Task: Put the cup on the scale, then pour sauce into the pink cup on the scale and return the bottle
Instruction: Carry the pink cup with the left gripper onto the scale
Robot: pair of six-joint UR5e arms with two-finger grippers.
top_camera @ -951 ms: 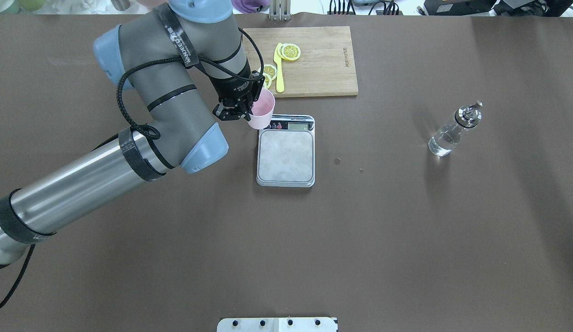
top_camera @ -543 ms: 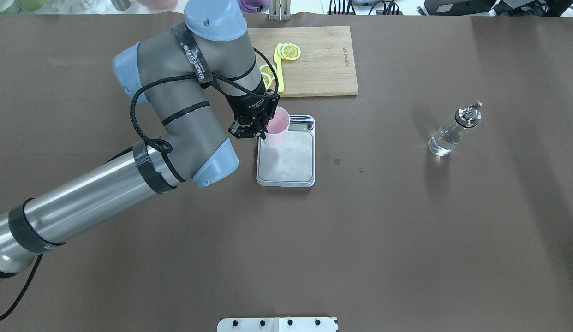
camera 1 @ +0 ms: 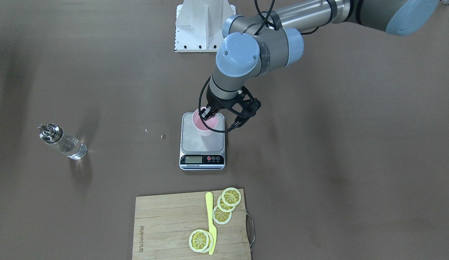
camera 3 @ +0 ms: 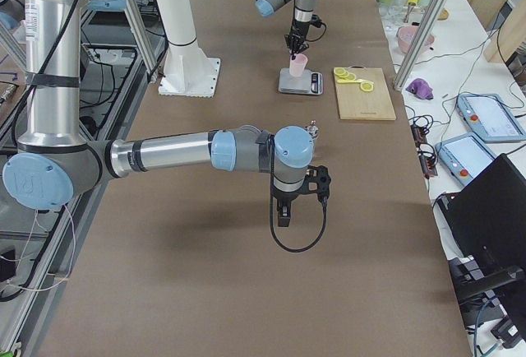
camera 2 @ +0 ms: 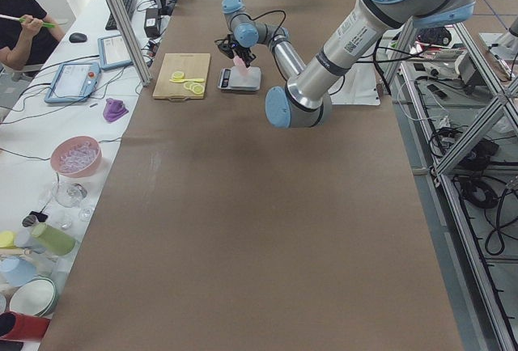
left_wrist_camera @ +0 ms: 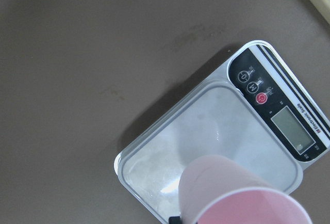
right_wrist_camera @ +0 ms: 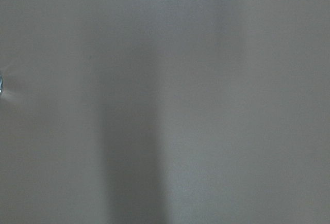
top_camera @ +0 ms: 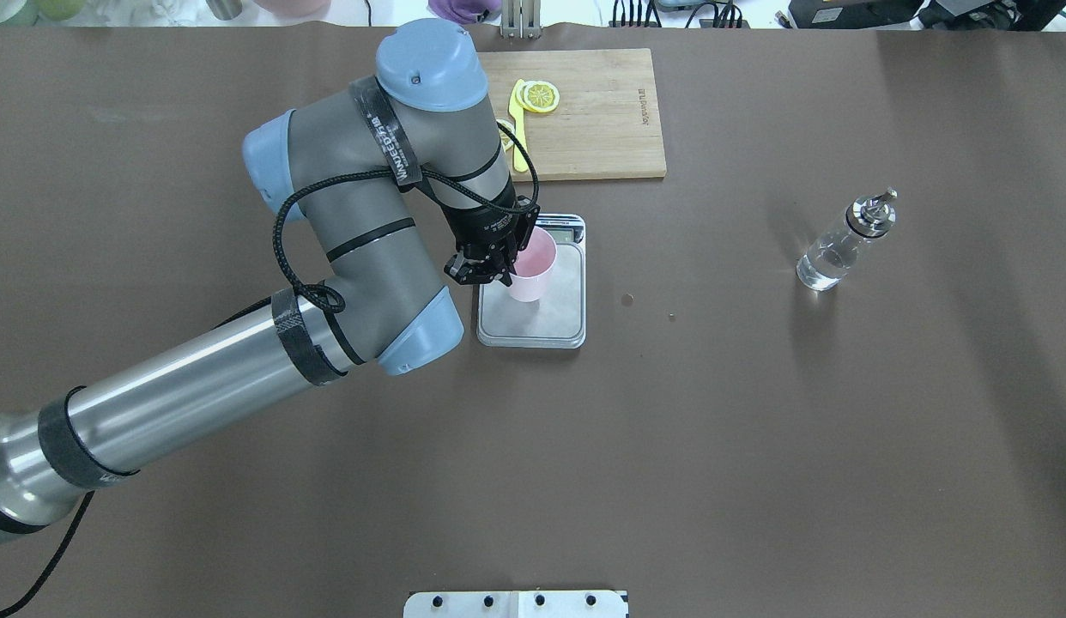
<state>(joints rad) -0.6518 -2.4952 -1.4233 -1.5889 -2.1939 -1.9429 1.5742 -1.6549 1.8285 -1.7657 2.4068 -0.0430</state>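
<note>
My left gripper is shut on the rim of the pale pink cup and holds it upright over the scale's steel platform. I cannot tell whether the cup's base touches the platform. The front view shows the gripper, the cup and the scale. The left wrist view shows the cup above the scale. The glass bottle of clear sauce stands alone at the right, but at the left in the front view. My right gripper shows only in the exterior right view, low over bare table; I cannot tell whether it is open or closed.
A wooden cutting board with lemon slices and a yellow knife lies just behind the scale. The robot's white base plate is at the near edge. Two small specks lie right of the scale.
My left gripper has carried the pink cup from beside the scale's back left corner to over its platform. The bottle has not moved.
</note>
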